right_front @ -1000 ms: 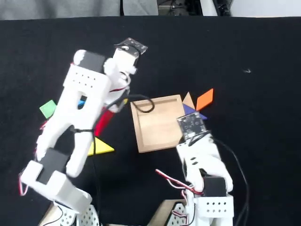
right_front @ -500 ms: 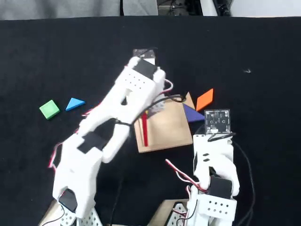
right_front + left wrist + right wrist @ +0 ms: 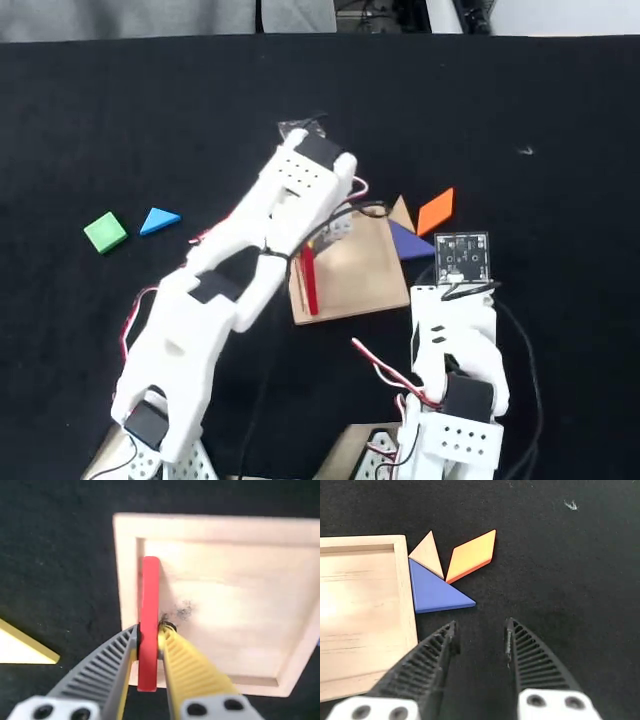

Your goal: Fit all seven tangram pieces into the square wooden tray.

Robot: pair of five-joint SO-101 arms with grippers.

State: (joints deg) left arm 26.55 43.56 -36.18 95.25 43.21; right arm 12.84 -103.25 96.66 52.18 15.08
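My left gripper (image 3: pixel 148 630) is shut on a red piece (image 3: pixel 148 625) held on its edge, standing inside the square wooden tray (image 3: pixel 215 600) along one inner wall. From above, the red piece (image 3: pixel 309 280) sits at the tray's (image 3: pixel 355 275) left side under the left arm. A yellow triangle (image 3: pixel 22 647) lies on the cloth just outside that side. My right gripper (image 3: pixel 480 635) is open above bare cloth, close to a dark blue triangle (image 3: pixel 435 591), a tan triangle (image 3: pixel 427 554) and an orange parallelogram (image 3: pixel 470 555) beside the tray's right edge.
A green square (image 3: pixel 105 232) and a small blue triangle (image 3: pixel 160 220) lie far left on the black cloth. The left arm stretches diagonally from the near left corner to the tray. The right arm stands at the near right.
The left arm swung from the left side of the table over to the tray with the red piece. The right arm drew back a little to the right.
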